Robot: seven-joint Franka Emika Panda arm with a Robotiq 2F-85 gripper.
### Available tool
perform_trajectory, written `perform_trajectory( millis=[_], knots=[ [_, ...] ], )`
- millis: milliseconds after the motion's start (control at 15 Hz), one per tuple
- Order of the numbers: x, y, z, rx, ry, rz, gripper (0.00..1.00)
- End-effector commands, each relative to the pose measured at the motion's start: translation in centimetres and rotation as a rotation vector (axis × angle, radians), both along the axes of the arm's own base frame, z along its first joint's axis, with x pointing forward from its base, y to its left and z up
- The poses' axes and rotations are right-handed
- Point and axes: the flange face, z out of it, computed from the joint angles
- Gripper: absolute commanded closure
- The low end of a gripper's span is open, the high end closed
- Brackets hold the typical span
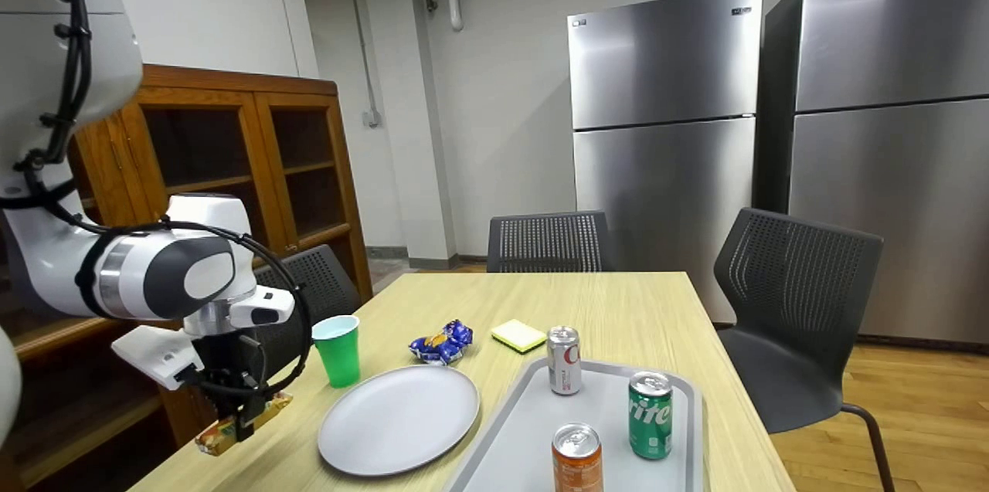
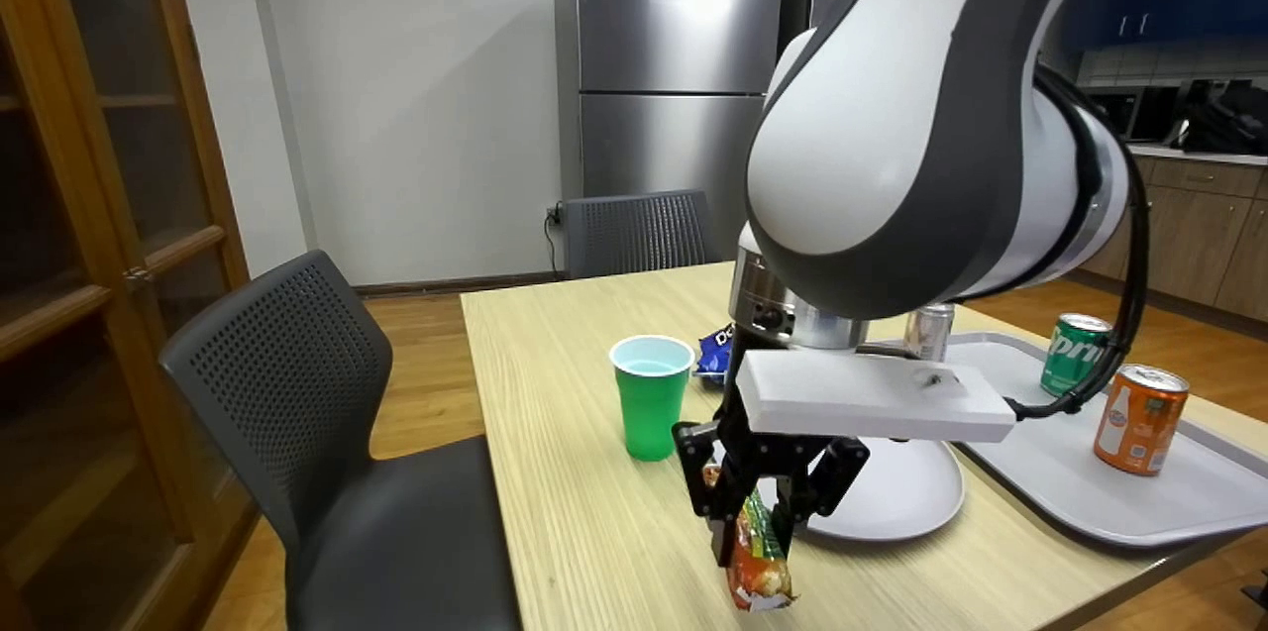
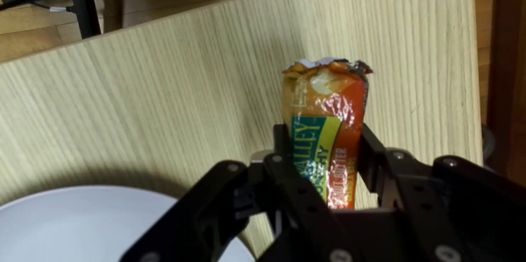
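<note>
Orange and glossy, the bar (image 3: 324, 130) is pinched in the gripper (image 2: 755, 542) just beside the plate (image 1: 398, 421), seemingly raised. That slickness could let it twist or slip; too hard a squeeze might crumble it; and a low sideways sweep could catch the plate or tip the cup (image 1: 337, 353) near it

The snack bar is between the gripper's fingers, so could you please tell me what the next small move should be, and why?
I would probably ease the gripper a little toward the gray plate, without opening the jaws: it grips the snack bar from both sides, and the plate lies close by on the table.
</note>
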Motion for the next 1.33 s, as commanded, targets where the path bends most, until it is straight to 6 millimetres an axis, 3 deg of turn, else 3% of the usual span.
perform_trajectory(
  millis=[0,733,1267],
  knots=[
    [-0.3,0.4,-1.0,0.0,0.014,0.123,0.83],
    [1.6,-1.4,-3.5,-0.035,0.022,0.176,0.83],
    [3.2,-1.1,-4.3,-0.033,0.018,0.18,0.83]
  ],
)
